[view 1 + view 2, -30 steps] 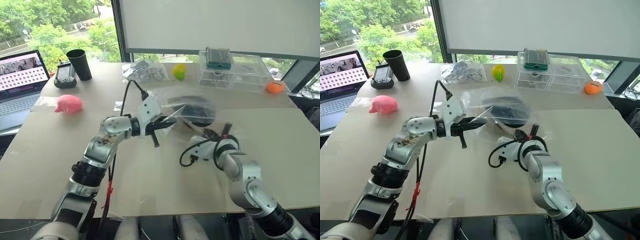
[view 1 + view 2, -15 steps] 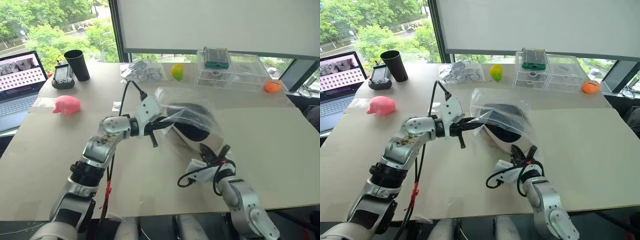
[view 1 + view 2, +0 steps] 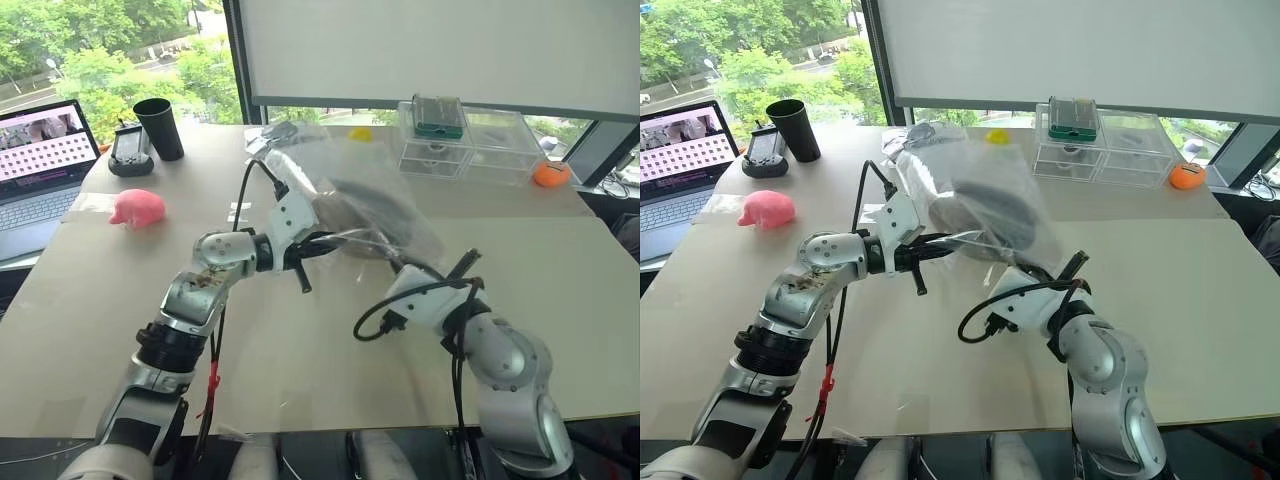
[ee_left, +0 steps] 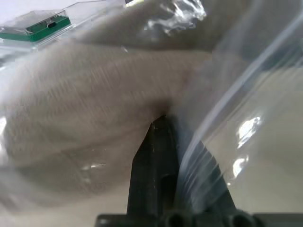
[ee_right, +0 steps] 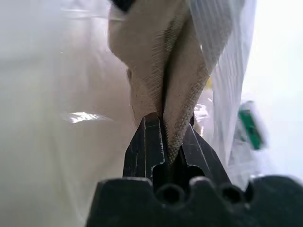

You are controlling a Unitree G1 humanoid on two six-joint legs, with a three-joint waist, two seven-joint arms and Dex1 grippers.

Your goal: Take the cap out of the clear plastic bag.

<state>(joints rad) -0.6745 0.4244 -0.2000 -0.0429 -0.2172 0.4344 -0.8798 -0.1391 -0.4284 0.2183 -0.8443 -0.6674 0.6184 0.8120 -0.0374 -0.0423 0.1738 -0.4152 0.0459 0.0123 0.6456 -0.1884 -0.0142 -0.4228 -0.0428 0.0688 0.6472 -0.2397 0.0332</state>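
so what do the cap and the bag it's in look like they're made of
Cap: soft beige woven fabric, matte; the weave shows where it folds between the right gripper's fingers. Bag: thin clear plastic film, glossy, with creases and bright glints.

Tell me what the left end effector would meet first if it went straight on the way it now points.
Probably the cap inside the clear plastic bag. The left end effector is shut on the film, and beige fabric lies just past its fingertips, though depth is unclear.
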